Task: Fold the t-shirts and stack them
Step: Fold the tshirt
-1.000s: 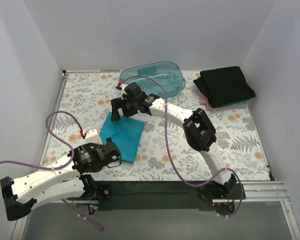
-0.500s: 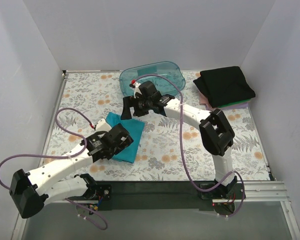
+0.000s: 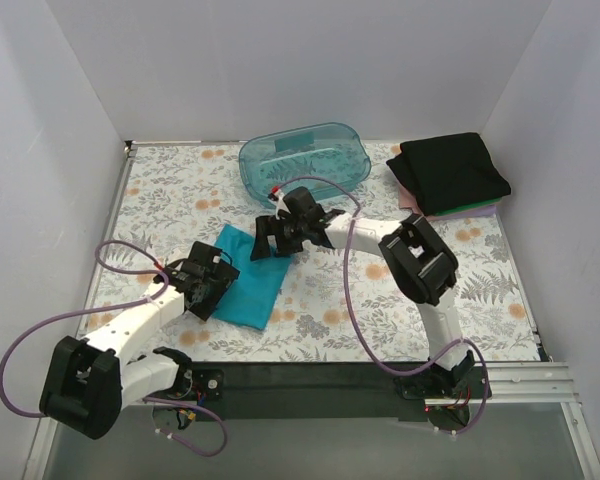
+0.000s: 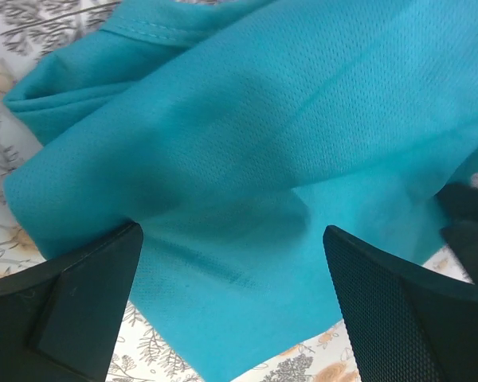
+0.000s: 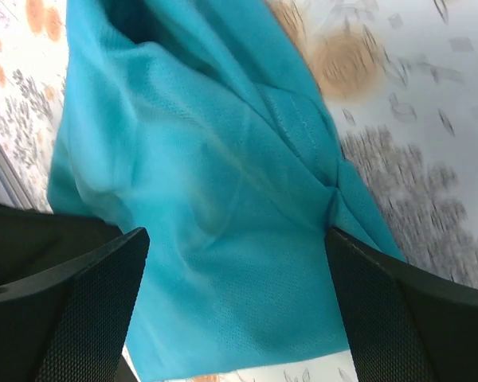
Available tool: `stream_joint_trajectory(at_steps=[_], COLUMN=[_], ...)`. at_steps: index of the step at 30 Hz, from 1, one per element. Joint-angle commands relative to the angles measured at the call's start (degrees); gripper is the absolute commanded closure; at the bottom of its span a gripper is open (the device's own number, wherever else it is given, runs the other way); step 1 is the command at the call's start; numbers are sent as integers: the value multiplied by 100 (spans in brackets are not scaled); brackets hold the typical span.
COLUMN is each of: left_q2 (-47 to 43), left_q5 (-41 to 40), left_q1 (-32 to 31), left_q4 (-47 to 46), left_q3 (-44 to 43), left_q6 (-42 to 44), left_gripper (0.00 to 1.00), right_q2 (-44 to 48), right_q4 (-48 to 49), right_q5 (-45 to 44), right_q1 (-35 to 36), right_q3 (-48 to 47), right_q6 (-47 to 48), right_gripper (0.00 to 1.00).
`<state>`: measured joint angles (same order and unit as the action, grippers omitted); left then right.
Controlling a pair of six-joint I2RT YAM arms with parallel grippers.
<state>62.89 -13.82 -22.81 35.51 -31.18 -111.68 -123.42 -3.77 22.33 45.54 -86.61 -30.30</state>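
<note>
Floral-patterned bench (image 3: 460,290) carries the teal t-shirt (image 3: 255,282), folded, left of centre. The left gripper (image 3: 214,282) at its near-left edge and the right gripper (image 3: 270,240) at its far end both have fingers spread apart.

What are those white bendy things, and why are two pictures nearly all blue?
Those are two robot arms, bolted at the near edge of a flowery table. The wide picture comes from a camera above them. Each arm also carries a small camera by its pincer, so the other two pictures look at a blue-green t-shirt from very close. The black shapes in their bottom corners are the pincer's fingers. The left gripper and right gripper are both open over the shirt, so nothing is held. At the back sit a see-through plastic tub and a pile of folded shirts, black on top.
</note>
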Motion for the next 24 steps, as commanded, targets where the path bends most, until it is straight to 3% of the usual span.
stream_joint_trajectory(at_steps=[1, 8, 14, 20, 24], left_q2=[-84, 179, 215, -724, -560], left_q5=[397, 1617, 2665, 2359, 2138], left_q1=[75, 75, 57, 40, 48], left_q4=[-421, -1379, -1810, -1661, -1626], left_q3=[77, 112, -20, -125, -125], left_q6=[383, 1262, 1920, 2045, 2036], left_gripper=[2, 2, 5, 4, 3], right_q2=[580, 2144, 3567, 4387, 4519], right_q4=[182, 922, 879, 474, 456], right_q5=[-456, -1352, -2609, -3181, -3410], right_q1=[16, 428, 1877, 2100, 2012], right_q3=[1394, 3786, 5231, 4909, 4373], right_q6=[-212, -949, -2391, -2077, -1576], right_gripper=[2, 2, 2, 1, 2])
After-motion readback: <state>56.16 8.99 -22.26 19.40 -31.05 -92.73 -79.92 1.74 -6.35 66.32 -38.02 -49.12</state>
